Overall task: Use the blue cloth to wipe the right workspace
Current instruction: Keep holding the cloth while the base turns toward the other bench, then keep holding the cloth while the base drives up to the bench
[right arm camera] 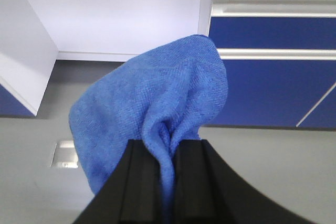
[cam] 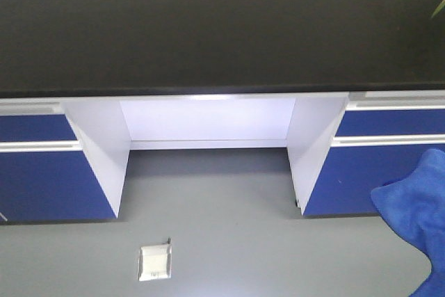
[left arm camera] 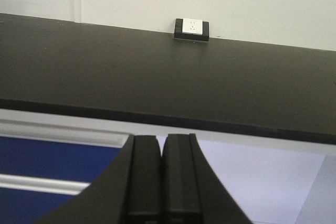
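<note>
The blue cloth (right arm camera: 152,103) hangs pinched between the black fingers of my right gripper (right arm camera: 166,148), which is shut on it. The cloth also shows at the lower right edge of the front view (cam: 416,206), held in the air above the level of the black countertop (cam: 222,26) and in front of the blue drawers. The right gripper itself is out of the front view. My left gripper (left arm camera: 161,141) is shut and empty, its fingers pressed together, facing the front edge of the black countertop (left arm camera: 157,72). It does not show in the front view.
Blue drawer fronts (cam: 42,179) flank a white knee recess (cam: 208,119) under the counter. A wall socket (left arm camera: 191,28) sits at the counter's back edge. A metal floor plate (cam: 154,263) lies on the grey floor. A green leaf (cam: 438,5) shows at the far right.
</note>
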You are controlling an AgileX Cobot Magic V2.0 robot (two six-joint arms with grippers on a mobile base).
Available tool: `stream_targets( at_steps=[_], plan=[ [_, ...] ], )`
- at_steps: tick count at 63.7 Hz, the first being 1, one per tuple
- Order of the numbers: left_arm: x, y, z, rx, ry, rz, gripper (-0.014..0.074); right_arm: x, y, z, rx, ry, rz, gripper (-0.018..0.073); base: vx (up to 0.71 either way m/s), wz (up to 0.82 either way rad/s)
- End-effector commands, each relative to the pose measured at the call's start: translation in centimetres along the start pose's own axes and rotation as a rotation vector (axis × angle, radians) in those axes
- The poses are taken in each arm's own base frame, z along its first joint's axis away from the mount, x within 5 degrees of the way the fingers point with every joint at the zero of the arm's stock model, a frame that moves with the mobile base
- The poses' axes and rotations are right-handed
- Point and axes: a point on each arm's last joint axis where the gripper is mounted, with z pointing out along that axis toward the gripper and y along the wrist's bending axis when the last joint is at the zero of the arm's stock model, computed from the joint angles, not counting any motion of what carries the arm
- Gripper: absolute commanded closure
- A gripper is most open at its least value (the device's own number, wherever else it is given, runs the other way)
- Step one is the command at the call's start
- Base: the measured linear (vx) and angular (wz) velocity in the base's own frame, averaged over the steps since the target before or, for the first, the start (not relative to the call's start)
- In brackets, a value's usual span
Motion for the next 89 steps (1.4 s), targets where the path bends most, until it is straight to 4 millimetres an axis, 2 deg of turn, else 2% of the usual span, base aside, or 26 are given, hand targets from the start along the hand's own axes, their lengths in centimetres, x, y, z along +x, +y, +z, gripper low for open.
stream_targets(
  at_steps=[1, 50, 89],
  plan=[
    [0.20, -0.06, 0.05, 0.018, -0.066, -0.009, 0.0602, -1.36, 0.09, -0.50, -0.006, -0.086, -0.005, 0.0517, 0.36, -0.01],
    [0.20, -0.06, 0.05, 0.018, -0.066, -0.009, 0.0602, -1.35, 0.09, -0.50, -0.006, -0.085, -0.005, 0.0517, 0.31, 0.01],
    [0.20, -0.06, 0.05, 0.018, -0.066, -0.009, 0.0602, -1.33, 0.09, -0.50, -0.006, -0.083, -0.005, 0.0517, 0.19, 0.00]
  ],
)
